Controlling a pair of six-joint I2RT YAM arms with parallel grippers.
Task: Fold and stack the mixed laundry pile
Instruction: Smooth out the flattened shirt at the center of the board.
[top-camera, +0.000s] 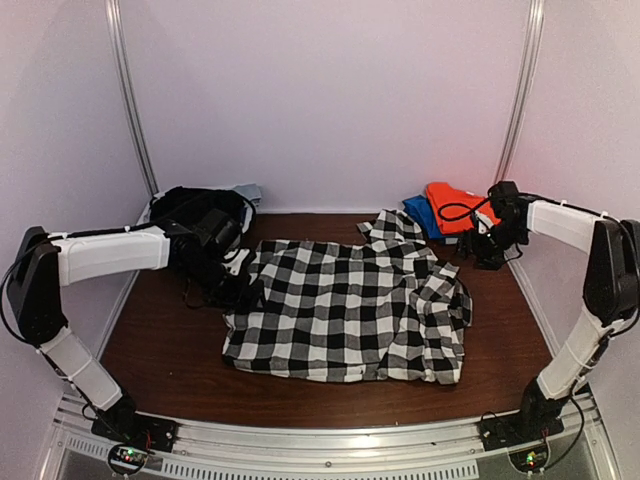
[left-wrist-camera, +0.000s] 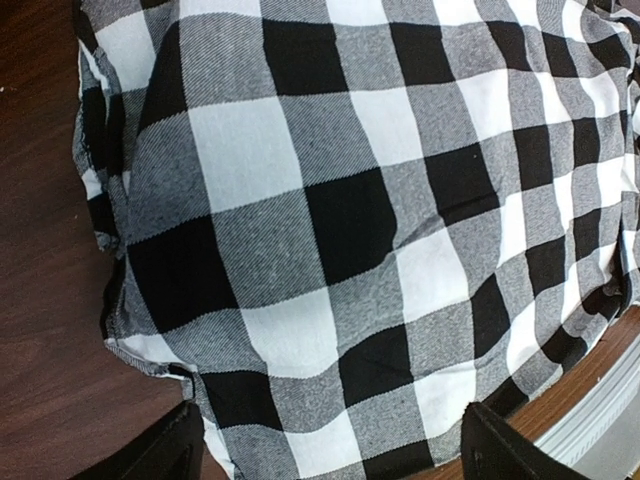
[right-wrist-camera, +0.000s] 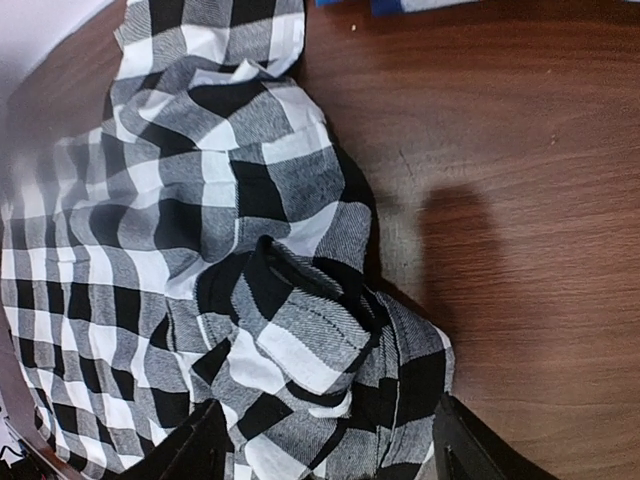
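**Checked shirt spread out, both grippers open at its edges**

The brown table (top-camera: 160, 350) is carrying the whole load. The checked shirt (top-camera: 350, 310) is lying spread across its middle, mostly flat, with its right side bunching into rumpled folds. The black garment (top-camera: 185, 205) is sitting heaped in the far left corner, behind the left arm. The orange garment (top-camera: 450, 205) is resting in the far right corner, and a blue cloth (top-camera: 418, 215) is lying just beside it on its left.

The left gripper (top-camera: 238, 288) is hanging over the shirt's left edge with its fingers (left-wrist-camera: 165, 455) spread wide apart and holding nothing. The right gripper (top-camera: 485, 250) is hanging at the shirt's far right corner, near the orange garment. Its fingers (right-wrist-camera: 205, 450) are also standing apart, either side of a rumpled fold.
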